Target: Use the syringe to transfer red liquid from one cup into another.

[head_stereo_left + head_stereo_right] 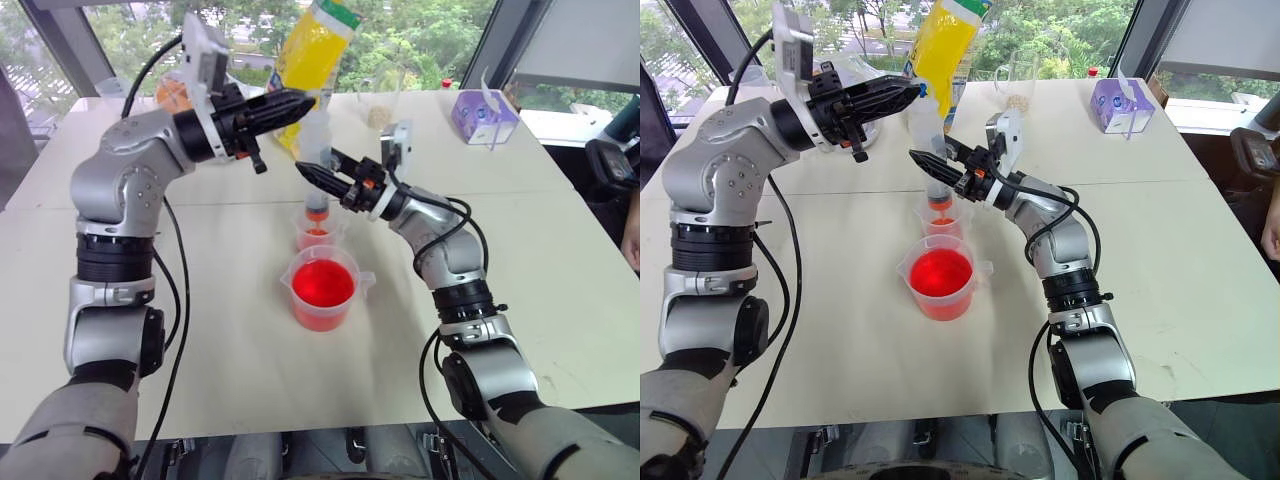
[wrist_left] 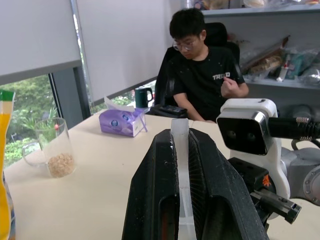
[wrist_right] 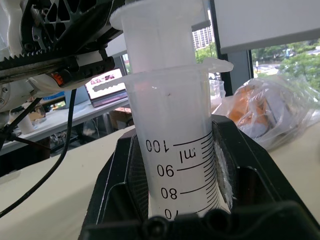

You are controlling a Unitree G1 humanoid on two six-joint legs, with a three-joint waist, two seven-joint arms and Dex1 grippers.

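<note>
The left gripper (image 1: 305, 101) is closed on the white plunger (image 2: 180, 165) at the top of the syringe (image 1: 316, 150). The syringe stands upright over the middle of the table (image 1: 560, 270), its orange tip down in the small cup (image 1: 317, 228), which holds a little red liquid (image 1: 323, 284); I think the tip touches it, but this is hard to see. The wide beaker (image 1: 325, 288) with much red liquid stands just beside the cup, toward the near edge. The right gripper (image 1: 310, 172) is clamped around the syringe barrel.
</note>
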